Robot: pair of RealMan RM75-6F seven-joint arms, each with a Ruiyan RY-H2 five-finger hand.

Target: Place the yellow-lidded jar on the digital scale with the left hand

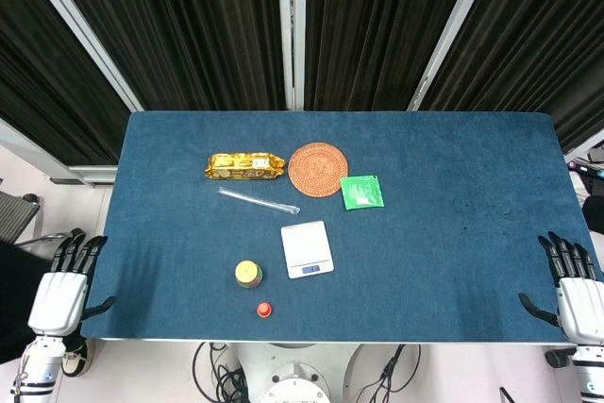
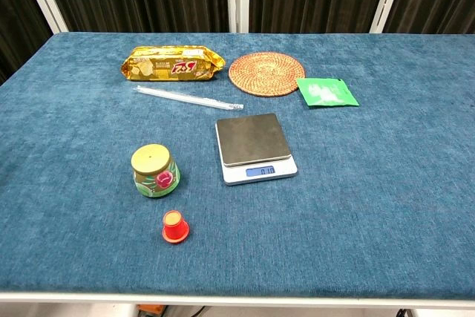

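**Two idle hands, and the jar sits off toward the left one**

Both hands hang at the near corners of the bench, holding nothing. The left hand (image 1: pixel 64 282) rests just off the bench's left edge with its fingers (image 1: pixel 83 250) stretched forward and slightly apart, thumb out to the side. The right hand (image 1: pixel 572 280) mirrors it at the far right edge, fingers likewise extended and empty. Only the head view shows either of them.

The yellow-lidded jar (image 2: pixel 155 171) stands upright on the blue cloth, a little nearer the bench's near edge than the left fingertips and inboard of them, toward the bench's middle. It is well apart from those fingers, but far closer to them than to the right hand, so the left arm looks the natural one to reach. Its long axis is vertical; the lid faces up.

The jar is squat, narrower at the yellow lid than at its base, with a green label bearing a red mark. Just beside it, on the side away from the left fingers, lies the digital scale (image 2: pixel 254 146), its dark platter bare and its display lit. A small red cap (image 2: pixel 175 227) sits near the jar, on the near side, and I would guess a low sideways reach might brush it.
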